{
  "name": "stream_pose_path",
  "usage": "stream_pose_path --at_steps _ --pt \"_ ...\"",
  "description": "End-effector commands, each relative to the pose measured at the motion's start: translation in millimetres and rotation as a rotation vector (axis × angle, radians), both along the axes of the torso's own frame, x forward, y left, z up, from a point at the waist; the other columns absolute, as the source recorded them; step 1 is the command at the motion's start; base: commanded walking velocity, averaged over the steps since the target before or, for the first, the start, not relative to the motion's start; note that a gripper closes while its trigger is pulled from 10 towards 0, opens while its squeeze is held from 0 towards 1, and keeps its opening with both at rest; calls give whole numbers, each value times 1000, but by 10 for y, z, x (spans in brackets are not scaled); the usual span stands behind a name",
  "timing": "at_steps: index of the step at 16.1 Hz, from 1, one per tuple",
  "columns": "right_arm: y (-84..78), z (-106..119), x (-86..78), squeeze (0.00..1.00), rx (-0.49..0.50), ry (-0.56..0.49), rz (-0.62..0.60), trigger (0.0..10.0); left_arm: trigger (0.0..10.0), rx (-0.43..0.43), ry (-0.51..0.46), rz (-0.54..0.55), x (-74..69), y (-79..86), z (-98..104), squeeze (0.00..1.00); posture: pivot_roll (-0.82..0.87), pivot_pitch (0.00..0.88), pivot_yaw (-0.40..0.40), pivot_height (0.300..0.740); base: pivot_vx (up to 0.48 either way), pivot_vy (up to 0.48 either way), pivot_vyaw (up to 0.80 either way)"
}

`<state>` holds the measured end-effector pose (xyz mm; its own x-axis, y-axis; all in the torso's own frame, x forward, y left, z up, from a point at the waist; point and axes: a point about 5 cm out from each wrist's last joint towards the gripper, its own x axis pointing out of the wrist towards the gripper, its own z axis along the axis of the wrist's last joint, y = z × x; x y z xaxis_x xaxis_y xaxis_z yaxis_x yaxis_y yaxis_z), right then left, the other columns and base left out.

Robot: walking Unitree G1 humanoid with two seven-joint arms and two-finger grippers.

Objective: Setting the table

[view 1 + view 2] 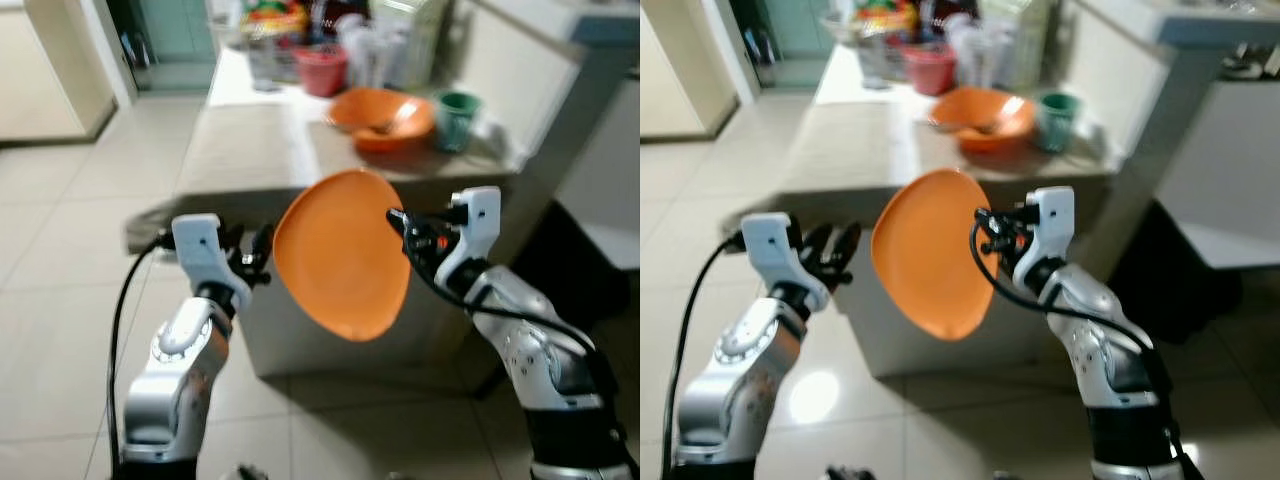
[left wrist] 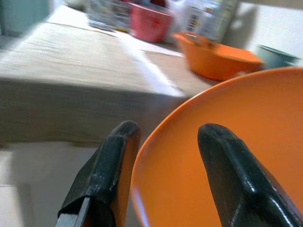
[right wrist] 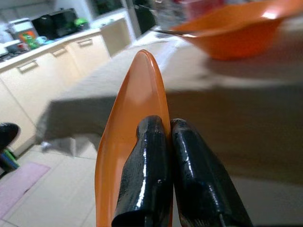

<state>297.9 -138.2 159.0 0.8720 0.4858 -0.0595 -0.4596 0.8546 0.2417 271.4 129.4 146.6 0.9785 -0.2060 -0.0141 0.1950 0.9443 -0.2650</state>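
Note:
An orange plate hangs on edge in the air, in front of the cloth-covered table. My right gripper is shut on the plate's right rim, and the right wrist view shows its two fingers pinching the thin edge of the plate. My left gripper stands open just beside the plate's left rim. In the left wrist view that rim lies between the spread fingers; I cannot tell whether they touch it.
On the table stand an orange bowl with a spoon in it, a green cup, a red container and several blurred items behind. A dark object sits to the right. Tiled floor spreads to the left.

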Motion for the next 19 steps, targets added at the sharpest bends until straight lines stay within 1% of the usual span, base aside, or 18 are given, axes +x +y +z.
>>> stream_pose_path --at_steps 1,8,10,12,13,14,15,17,19 --pt "-22 94 26 0 6 -51 -11 0 10000 18 -26 -14 6 -26 46 0 -186 17 43 740 0 -480 0" --pt "-6 70 16 0 -5 -58 -3 0 10000 28 -28 2 44 -33 53 0 -188 15 47 740 0 -477 0" --pt "28 176 11 0 -12 -112 15 0 10000 35 -30 0 50 -42 51 0 -191 11 49 740 0 -458 0" --pt "19 310 35 0 -7 -156 18 0 10000 47 -24 7 73 -34 41 0 -196 6 52 740 0 -456 0" --pt "-4 389 58 0 -3 -182 11 0 10000 58 -18 16 98 -22 29 0 -200 2 54 740 0 -428 0" --pt "-40 433 85 0 2 -198 -5 0 10000 84 -14 24 121 -15 19 0 -201 1 55 740 240 -412 0" --pt "-73 451 105 0 5 -209 -21 0 10000 90 -7 29 150 -17 14 0 -203 0 58 740 266 -398 0" --pt "-95 404 104 0 -3 -203 -36 0 10000 124 1 40 205 -16 10 0 -207 0 62 740 291 -377 0" --pt "-88 361 85 0 -6 -192 -36 0 10000 139 -3 42 221 -10 4 0 -209 0 63 740 294 -375 0"
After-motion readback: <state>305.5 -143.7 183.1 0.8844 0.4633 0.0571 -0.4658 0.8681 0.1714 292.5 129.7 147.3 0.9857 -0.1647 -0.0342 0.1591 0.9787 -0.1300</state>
